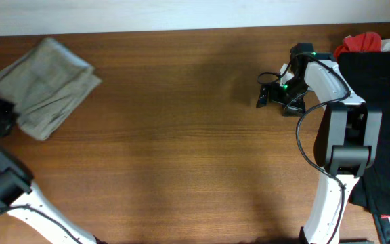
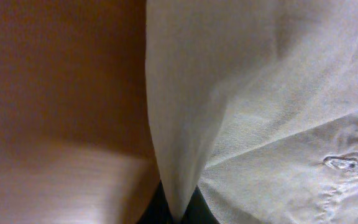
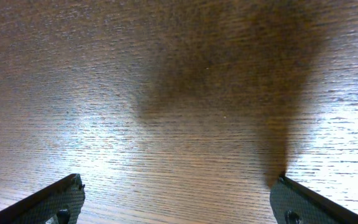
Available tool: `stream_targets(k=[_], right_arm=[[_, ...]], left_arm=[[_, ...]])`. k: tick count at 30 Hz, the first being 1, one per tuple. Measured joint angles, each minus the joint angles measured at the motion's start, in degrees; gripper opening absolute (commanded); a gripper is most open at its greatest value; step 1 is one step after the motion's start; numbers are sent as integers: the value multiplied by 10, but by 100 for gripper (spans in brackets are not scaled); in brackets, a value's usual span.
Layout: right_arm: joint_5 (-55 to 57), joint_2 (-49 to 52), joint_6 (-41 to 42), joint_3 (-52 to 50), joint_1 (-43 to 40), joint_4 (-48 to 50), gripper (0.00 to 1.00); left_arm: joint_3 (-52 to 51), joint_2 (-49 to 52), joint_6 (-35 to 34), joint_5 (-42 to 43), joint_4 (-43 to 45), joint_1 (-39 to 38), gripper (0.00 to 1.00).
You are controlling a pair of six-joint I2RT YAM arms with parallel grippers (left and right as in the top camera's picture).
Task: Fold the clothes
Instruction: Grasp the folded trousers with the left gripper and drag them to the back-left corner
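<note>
Clothes position: light khaki-beige cotton clothes lie as a compact folded bundle at the far left corner of the brown wood-grain tabletop, well apart from the right arm.
Fold state: layers look stacked and the edges roughly squared; folding seems mostly done, judging by the shape.
Left pincer: black left pincer sits at the bundle's near-left edge. In the left wrist view a ridge of cloth runs down into the narrow gap between the dark fingertips, so it looks nearly closed and pinching that fold.
Why held there: an edge grip likely lets the arm drag or turn the whole bundle.
Cloth detail: small stitched buttonhole and a seam show close up, so probably the waistband side is near the grip.
Right pincer: black right pincer hovers over bare wood right of centre. In the right wrist view its fingers are spread wide and nothing is between them.
Why parked: probably kept clear so the left arm can work alone.
Other items: black fabric sheet and red cloth lump lie at the right edge, not touching the khaki bundle.
Risk: a thin pinch may slip.
</note>
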Motion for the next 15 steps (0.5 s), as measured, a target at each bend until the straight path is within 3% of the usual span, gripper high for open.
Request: stream_targets(k=[5,12,13,15], right_arm=[[0,0,0,0,0,0,99],[0,0,0,0,0,0,99],[0,0,0,0,0,0,99],[0,0,0,0,0,0,99]], left_arm=[[0,1,-42,24,-13,17,1],[7,22,-66,50,53,-93,2],[7,25,-72,51,64,-106,14],[7,25,-74,54,67,-111,21]])
